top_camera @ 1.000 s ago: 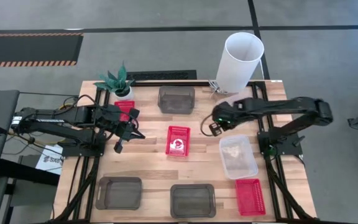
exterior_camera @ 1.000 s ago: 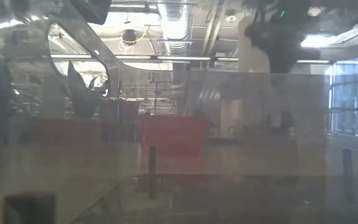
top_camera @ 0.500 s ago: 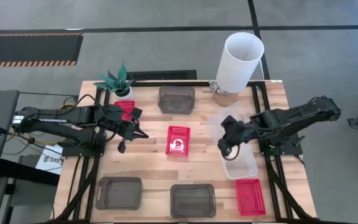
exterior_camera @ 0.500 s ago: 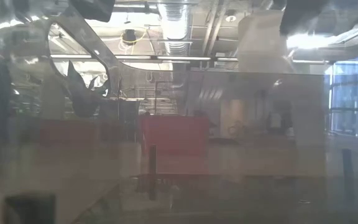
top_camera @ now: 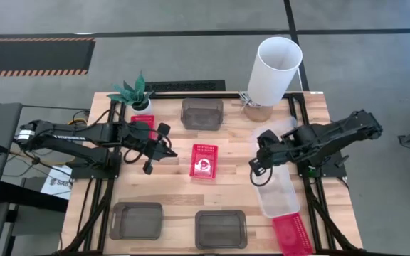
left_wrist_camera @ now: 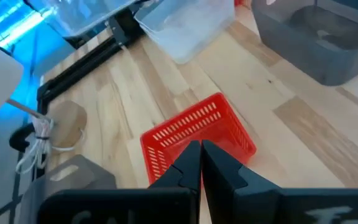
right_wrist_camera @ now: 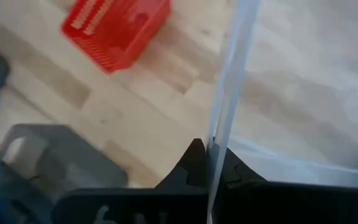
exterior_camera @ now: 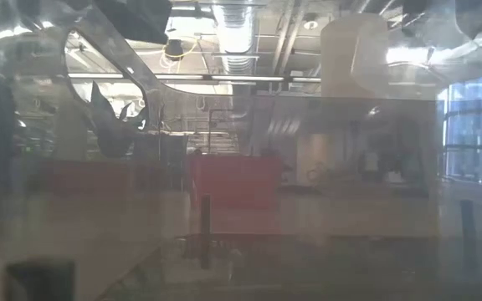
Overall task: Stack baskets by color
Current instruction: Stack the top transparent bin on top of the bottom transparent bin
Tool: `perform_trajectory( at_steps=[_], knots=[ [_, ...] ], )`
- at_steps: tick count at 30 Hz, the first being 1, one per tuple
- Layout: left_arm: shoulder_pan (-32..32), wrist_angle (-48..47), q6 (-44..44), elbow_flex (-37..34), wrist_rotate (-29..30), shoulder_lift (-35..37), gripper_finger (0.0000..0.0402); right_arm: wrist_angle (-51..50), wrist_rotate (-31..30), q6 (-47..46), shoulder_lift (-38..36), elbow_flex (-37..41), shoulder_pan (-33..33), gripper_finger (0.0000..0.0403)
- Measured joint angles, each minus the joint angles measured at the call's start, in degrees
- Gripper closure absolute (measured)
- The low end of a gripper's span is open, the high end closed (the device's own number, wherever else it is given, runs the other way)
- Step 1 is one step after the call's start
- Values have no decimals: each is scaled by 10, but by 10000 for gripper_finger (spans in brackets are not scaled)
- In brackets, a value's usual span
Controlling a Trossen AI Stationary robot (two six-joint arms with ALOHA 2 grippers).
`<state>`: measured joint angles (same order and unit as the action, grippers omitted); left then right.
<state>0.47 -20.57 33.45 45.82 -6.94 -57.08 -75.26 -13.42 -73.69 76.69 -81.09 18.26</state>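
Right of centre in the high view, your right gripper (top_camera: pixel 256 165) is clamped on a clear basket's (top_camera: pixel 277 193) wall and has dragged it down against the red basket (top_camera: pixel 291 233), now nudged askew near the lower edge. Left gripper (top_camera: pixel 149 168), pressed together and empty, has edged toward the centre red basket (top_camera: pixel 203 160).

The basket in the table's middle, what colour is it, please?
Red, with mesh walls; the high view shows it best.

a red plastic basket (exterior_camera: pixel 234 191) sits in the middle, seen through something clear and hazy close to the camera. a tall white round tube (exterior_camera: pixel 356 58) stands behind it on the right. dark spiky plant leaves (exterior_camera: pixel 111 117) show on the left. long ceiling lights (exterior_camera: pixel 141 77) and a silver ribbed pipe (exterior_camera: pixel 239 33) hang high in the room behind.
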Motion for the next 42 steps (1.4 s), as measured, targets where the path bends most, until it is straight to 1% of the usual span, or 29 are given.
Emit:
perform_trajectory(
  at_steps=[2, 6, 9, 12, 15, 18, 21, 25, 28, 32, 34, 38, 42],
  knots=[
    [0, 10, 0, 0, 1, 1, 401, -9, 11, -3, 20, -34, 0, 402],
    [0, 6, 3, 0, 1, 1, 401, 0, 63, -33, 61, -82, 15, 402],
    [0, 2, 4, 0, 1, 1, 401, 42, 106, -59, 93, -101, 41, 402],
    [0, 2, 4, 0, 1, 1, 401, 98, 122, -76, 123, -103, 74, 402],
    [0, 2, 8, 0, 1, 1, 401, 113, 123, -83, 154, -102, 106, 402],
    [0, -2, 13, 0, 1, 1, 401, 105, 127, -106, 176, -92, 126, 402],
    [0, -1, 14, 0, 1, 1, 401, 130, 125, -133, 172, -67, 137, 402],
    [0, -4, 14, 0, 0, 1, 401, 199, 127, -185, 148, -1, 148, 402],
    [0, -6, 14, 0, 0, 1, 401, 246, 127, -205, 125, 44, 149, 402],
    [0, 2, 19, 0, 0, 1, 401, 229, 96, -231, 105, 82, 132, 402],
    [0, 7, 19, 0, 0, 1, 401, 211, 72, -236, 98, 90, 118, 401],
    [0, 9, 19, 0, 0, 1, 401, 182, 43, -242, 94, 96, 79, 401],
    [0, 2, 15, 0, 0, 1, 401, 167, 38, -226, 94, 96, 44, 393]
  ],
)
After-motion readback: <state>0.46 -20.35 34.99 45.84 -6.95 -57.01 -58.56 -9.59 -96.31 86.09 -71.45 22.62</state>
